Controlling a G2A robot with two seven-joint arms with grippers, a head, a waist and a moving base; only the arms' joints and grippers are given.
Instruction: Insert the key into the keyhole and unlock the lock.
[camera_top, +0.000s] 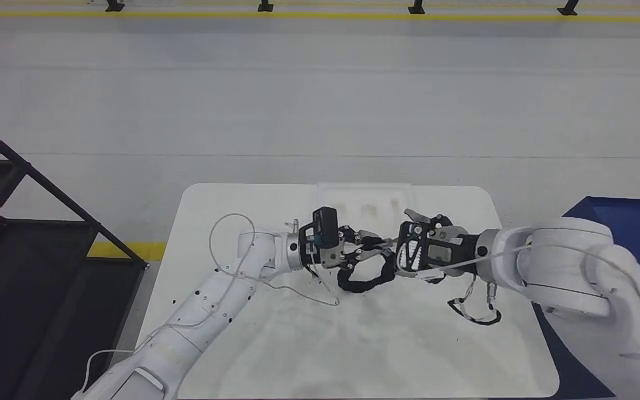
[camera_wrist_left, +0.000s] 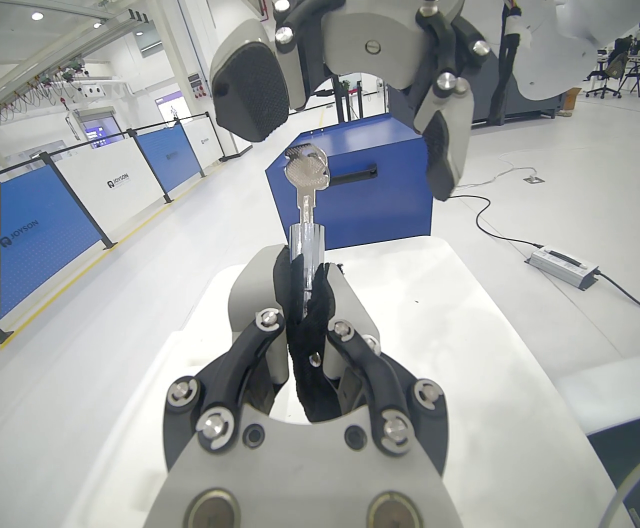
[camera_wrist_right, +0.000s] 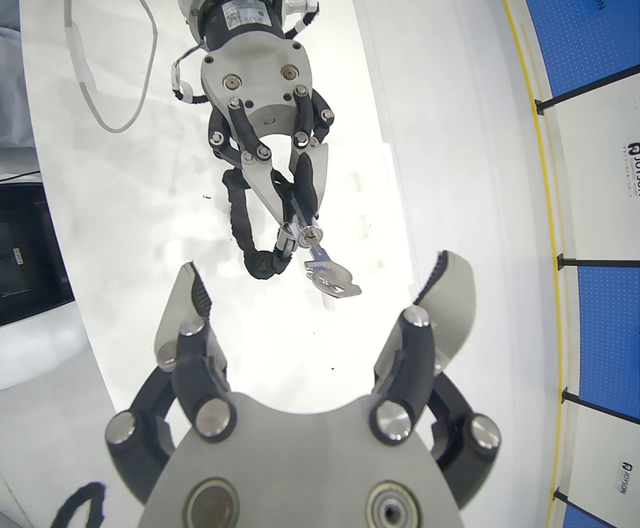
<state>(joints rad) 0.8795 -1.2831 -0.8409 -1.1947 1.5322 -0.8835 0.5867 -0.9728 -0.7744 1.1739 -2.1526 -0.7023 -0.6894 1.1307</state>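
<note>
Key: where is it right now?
In the left wrist view the key is inserted in the lock cylinder clamped by the left gripper. Its head points toward the open right gripper, which is not touching it.

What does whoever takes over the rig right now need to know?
Left gripper: jaws shut on the lock, held over the table, black cable looping from it.
Right gripper: jaws open, facing the key head, not touching it.
Done: key is in the keyhole.
Left: grip the key, turn it, unlock. Whether it has been turned cannot be told.
</note>
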